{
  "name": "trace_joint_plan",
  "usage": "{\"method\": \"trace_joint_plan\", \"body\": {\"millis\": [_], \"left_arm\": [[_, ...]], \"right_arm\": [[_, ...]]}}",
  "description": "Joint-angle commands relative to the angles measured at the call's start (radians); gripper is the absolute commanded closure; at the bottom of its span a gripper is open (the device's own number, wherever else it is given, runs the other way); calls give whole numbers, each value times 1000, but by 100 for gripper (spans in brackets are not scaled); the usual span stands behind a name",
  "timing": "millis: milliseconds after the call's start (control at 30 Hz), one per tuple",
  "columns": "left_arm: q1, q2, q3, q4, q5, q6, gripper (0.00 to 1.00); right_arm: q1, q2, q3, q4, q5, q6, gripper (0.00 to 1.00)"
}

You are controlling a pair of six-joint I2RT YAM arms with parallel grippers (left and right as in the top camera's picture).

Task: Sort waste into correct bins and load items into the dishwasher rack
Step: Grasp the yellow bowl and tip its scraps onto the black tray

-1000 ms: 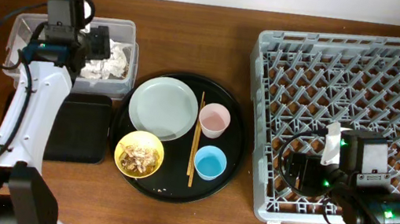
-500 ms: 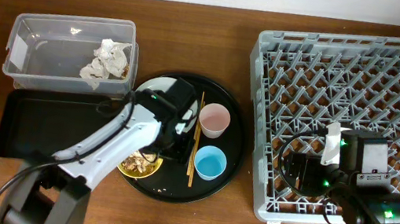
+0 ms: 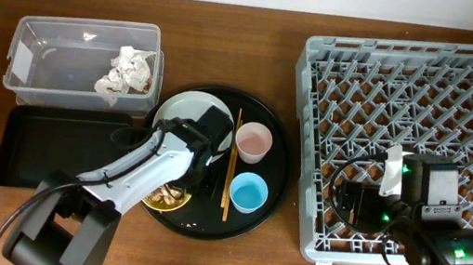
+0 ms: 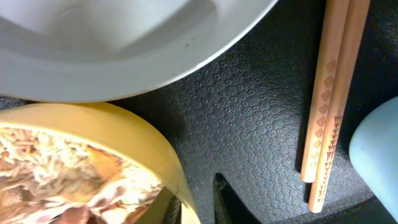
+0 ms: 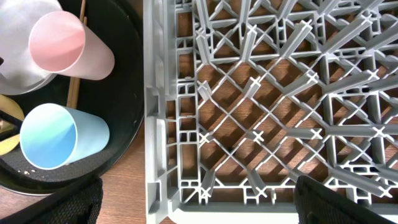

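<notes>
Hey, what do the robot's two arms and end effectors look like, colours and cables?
The left arm is white links with black joints; the left end effector is black. The right arm is mostly black, with green lights, a white tag and looping black cables; the right end effector has black fingers.

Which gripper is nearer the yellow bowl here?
Left. The left gripper is at the rim of the yellow bowl; the right gripper hangs over the dishwasher rack, far off.

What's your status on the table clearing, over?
Left gripper at yellow bowl rim, grip unclear. Right gripper open over rack edge. Bowl holds scraps. Plate, chopsticks close by.
</notes>
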Motion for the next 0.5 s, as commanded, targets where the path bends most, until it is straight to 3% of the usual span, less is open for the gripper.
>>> {"method": "trace_joint_plan", "body": {"millis": [0,67,300,400,467], "left_arm": [[-2,8,-6,2,-8,-2,89],[-2,8,-6,-2,-8,-2,100],[41,-191,130,-132,-68,11,100],[227,-277,139,-154,-3,120,100],[394,-279,139,-146,180,245,100]], "right_arm": [[-3,-2,18,-1,5,3,1],[-3,-2,18,-1,5,3,1],[-3,-2,18,-2,5,3,1],[-3,-2,18,-6,5,3,1],[-3,-2,18,-5,5,3,1]]}}
